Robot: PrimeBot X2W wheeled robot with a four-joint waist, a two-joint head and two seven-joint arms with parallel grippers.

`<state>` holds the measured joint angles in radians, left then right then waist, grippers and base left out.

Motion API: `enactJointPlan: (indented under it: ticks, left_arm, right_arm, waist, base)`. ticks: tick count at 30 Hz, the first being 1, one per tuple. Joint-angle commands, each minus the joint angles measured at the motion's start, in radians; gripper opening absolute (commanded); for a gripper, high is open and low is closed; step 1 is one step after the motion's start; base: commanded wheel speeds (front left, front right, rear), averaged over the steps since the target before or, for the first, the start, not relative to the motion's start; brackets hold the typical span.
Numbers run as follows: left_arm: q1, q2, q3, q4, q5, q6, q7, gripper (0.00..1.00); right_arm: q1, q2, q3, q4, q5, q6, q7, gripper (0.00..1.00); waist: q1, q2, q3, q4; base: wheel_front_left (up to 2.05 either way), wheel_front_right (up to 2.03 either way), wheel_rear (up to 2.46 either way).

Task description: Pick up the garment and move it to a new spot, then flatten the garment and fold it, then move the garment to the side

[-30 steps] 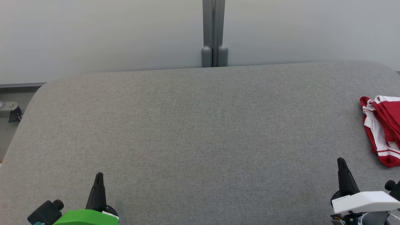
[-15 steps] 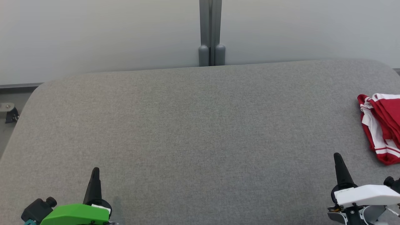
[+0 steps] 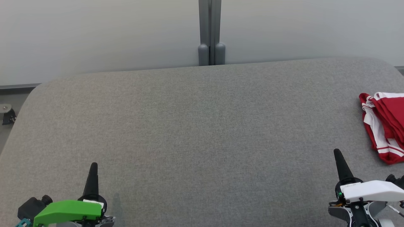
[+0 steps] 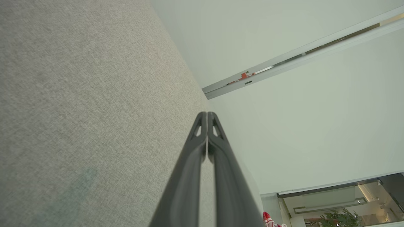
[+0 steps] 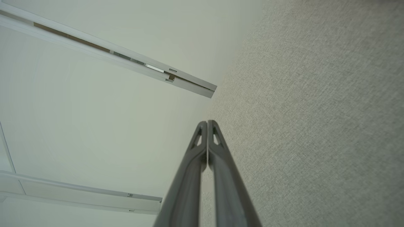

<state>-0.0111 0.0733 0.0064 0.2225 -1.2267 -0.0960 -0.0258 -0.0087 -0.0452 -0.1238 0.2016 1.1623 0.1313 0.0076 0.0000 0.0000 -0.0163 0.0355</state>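
The garment (image 3: 385, 124), red with white stripes, lies folded at the right edge of the grey table (image 3: 202, 126), partly cut off by the head view's border. A small piece of the garment (image 4: 268, 220) also peeks in at the bottom of the left wrist view. My left gripper (image 3: 93, 166) hovers at the lower left, shut with nothing in it, far from the garment. Its fingertips (image 4: 206, 115) meet. My right gripper (image 3: 337, 153) stands at the lower right, shut and empty, a short way left of and below the garment. Its two tips (image 5: 207, 123) press together.
The table is covered in grey fabric with rounded far corners. Behind it stands a pale wall with a grey vertical post (image 3: 209, 31). A strip of floor with a small caster (image 3: 8, 116) shows past the table's left edge.
The head view has shifted slightly, so the whole scene sits a little higher and further left in the frame. Both grippers reach a bit further up the view. The garment has not moved on the table.
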Motion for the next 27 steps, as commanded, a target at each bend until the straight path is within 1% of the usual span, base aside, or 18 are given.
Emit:
enactJointPlan:
  ticks: [1,27]
  left_arm:
    - [-0.026,0.006,0.008,-0.005,-0.026,-0.006,0.007,0.0]
    - [-0.071,0.003,0.047,0.01,-0.246,-0.024,0.069,0.0]
  right_arm:
    - [-0.022,-0.006,0.001,-0.003,0.027,0.0,0.006,0.0]
    - [-0.07,-0.007,0.006,0.024,0.267,0.0,0.065,0.0]
  waist:
    - [0.0,0.0,0.001,-0.001]
    - [0.0,0.0,0.01,-0.018]
  base:
    - [0.0,0.0,0.0]
    - [0.0,0.0,0.0]
